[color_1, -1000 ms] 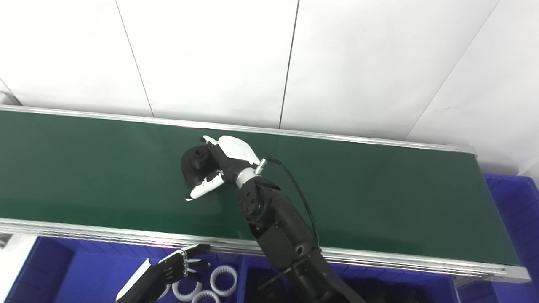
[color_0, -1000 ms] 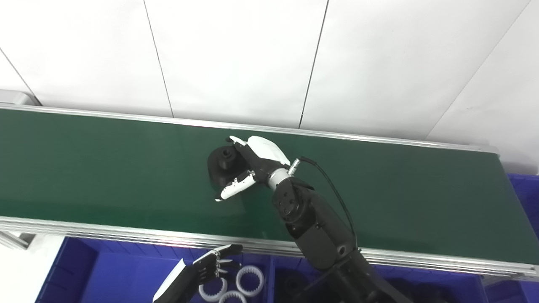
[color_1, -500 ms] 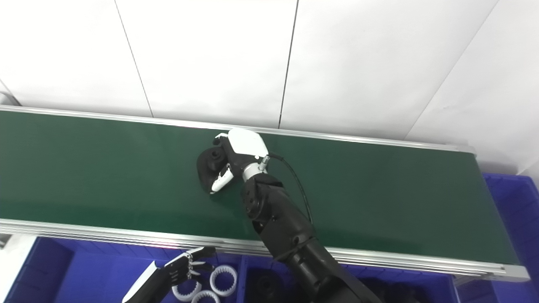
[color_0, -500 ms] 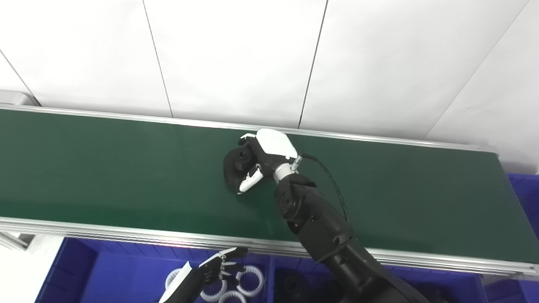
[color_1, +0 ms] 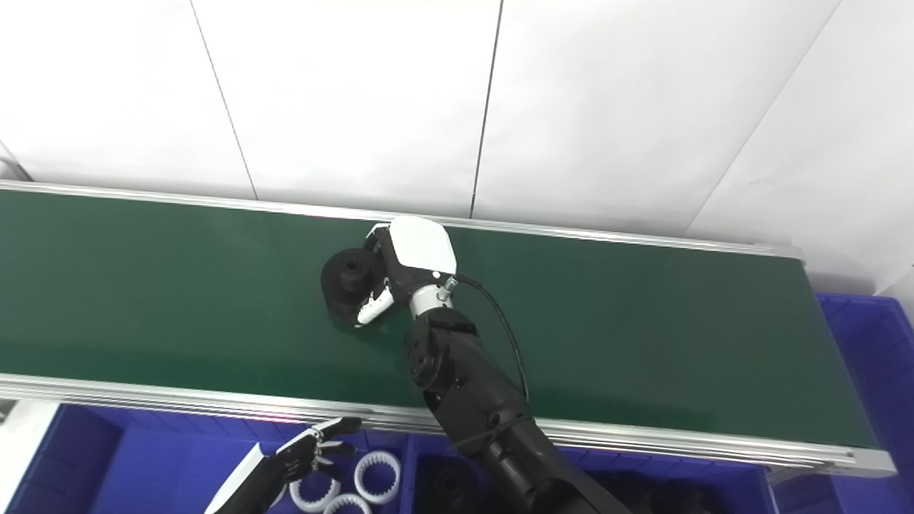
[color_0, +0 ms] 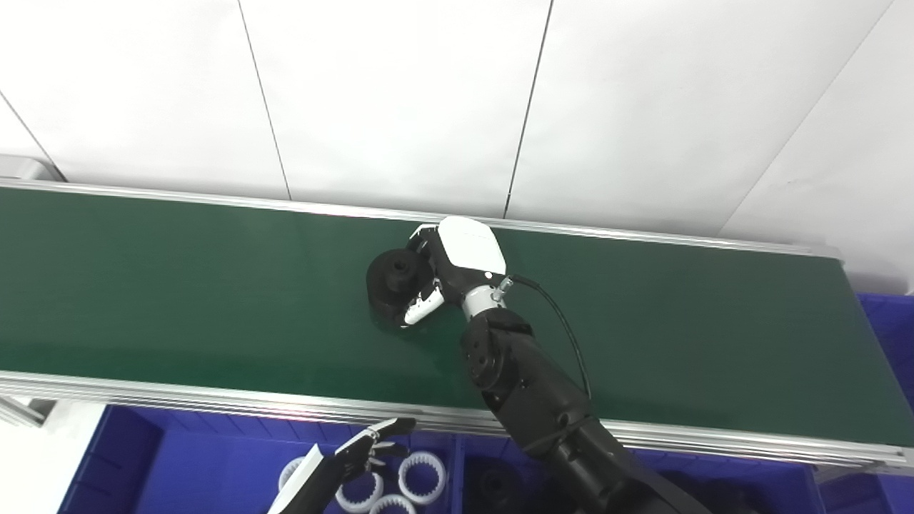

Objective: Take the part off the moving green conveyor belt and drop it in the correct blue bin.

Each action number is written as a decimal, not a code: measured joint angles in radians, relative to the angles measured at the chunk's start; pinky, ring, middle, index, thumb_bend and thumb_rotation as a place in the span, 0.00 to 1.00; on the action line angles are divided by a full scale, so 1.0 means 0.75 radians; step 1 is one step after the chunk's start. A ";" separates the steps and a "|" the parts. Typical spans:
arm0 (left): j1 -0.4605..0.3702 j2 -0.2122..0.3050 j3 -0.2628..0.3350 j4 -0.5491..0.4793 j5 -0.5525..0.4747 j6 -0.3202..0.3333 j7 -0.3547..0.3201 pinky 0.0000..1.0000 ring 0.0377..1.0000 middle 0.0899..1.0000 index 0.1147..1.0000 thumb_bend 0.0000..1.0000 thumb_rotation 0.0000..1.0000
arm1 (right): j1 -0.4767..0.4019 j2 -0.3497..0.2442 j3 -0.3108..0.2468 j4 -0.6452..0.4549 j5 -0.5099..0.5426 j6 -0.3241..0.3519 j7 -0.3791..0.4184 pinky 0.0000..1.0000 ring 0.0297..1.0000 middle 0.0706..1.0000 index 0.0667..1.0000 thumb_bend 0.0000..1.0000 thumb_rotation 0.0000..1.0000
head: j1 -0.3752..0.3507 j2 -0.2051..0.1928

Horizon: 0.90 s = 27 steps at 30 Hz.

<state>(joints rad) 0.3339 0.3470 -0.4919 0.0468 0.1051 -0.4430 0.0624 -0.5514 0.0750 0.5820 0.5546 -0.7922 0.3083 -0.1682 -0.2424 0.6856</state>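
Observation:
A black round part (color_0: pixel 389 282) with a raised hub sits on the green conveyor belt (color_0: pixel 178 285), near its middle. My right hand (color_0: pixel 453 264) reaches over the belt and is shut on the part, fingers curled over its far side and the thumb pressed on its near side. I cannot tell whether the part is off the belt. My left hand (color_0: pixel 346 460) hovers low at the bottom edge, open with fingers spread, above a blue bin (color_0: pixel 178 464) that holds white toothed rings (color_0: pixel 423 475).
A second blue bin (color_1: pixel 446 485) under my right forearm holds dark parts. Another blue bin (color_0: pixel 891 321) stands past the belt's right end. Aluminium rails (color_0: pixel 214 403) edge the belt, with a white panelled wall behind.
My right hand's fingers and thumb have closed around the black part. Hand and part first shifted right, then the part alone slightly back left. The left hand has stayed low over the ring bin.

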 measured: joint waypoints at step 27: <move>0.049 -0.068 0.160 -0.051 -0.105 0.000 -0.187 0.63 0.73 0.84 0.89 0.73 0.00 | 0.818 -0.089 -0.201 -1.292 -0.107 0.053 0.095 0.24 0.31 0.38 0.49 0.52 0.00 | -0.020 0.139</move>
<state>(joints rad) 0.3706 0.2961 -0.3723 0.0083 0.0264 -0.4429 -0.0775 0.0619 0.0085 0.4315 -0.4143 -0.8723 0.3482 -0.0969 -0.2577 0.7900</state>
